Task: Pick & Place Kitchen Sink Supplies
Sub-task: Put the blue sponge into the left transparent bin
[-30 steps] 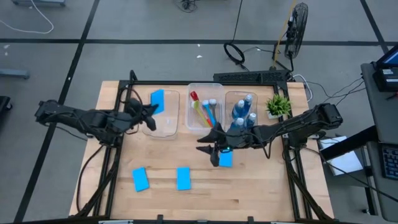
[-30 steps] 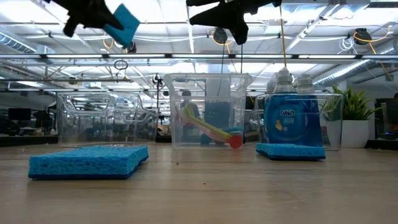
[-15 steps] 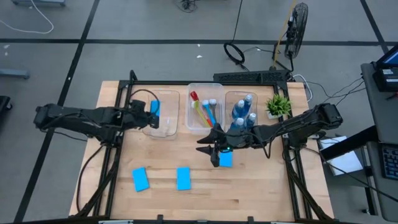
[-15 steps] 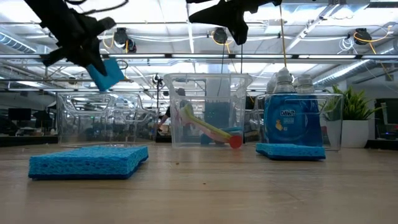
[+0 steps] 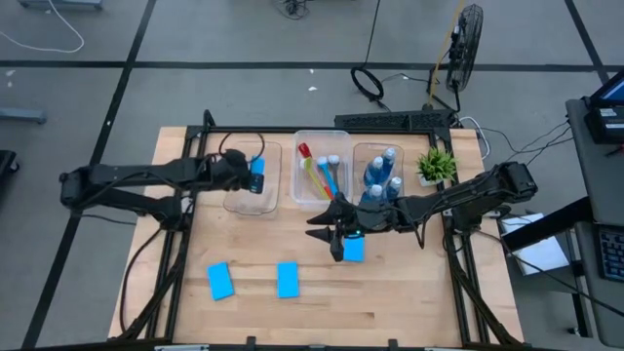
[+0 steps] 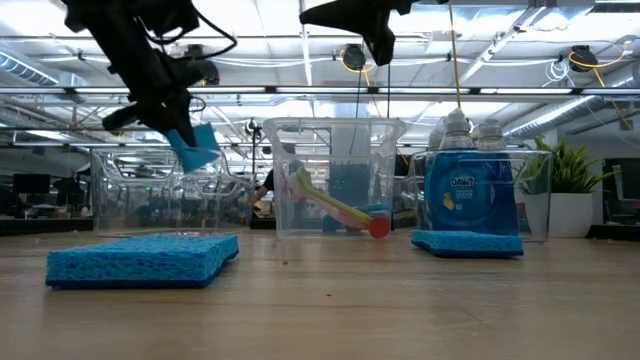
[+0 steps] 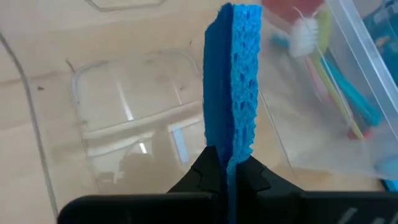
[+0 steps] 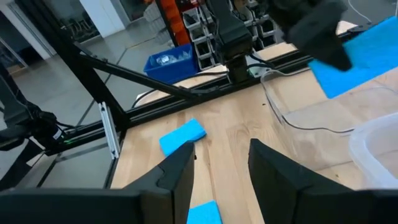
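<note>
Our left gripper (image 7: 227,171) pinches the light, squashy sponge (image 7: 233,81) edge-on by its flat faces, while our right gripper (image 8: 219,163) waits open.

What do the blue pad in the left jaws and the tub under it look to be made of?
The sponge held by the left gripper looks like soft cellulose or foam: its edge is matte and full of open pores. The tub below it looks like thin clear rigid plastic, glossy, with the wooden table showing through its walls.
</note>
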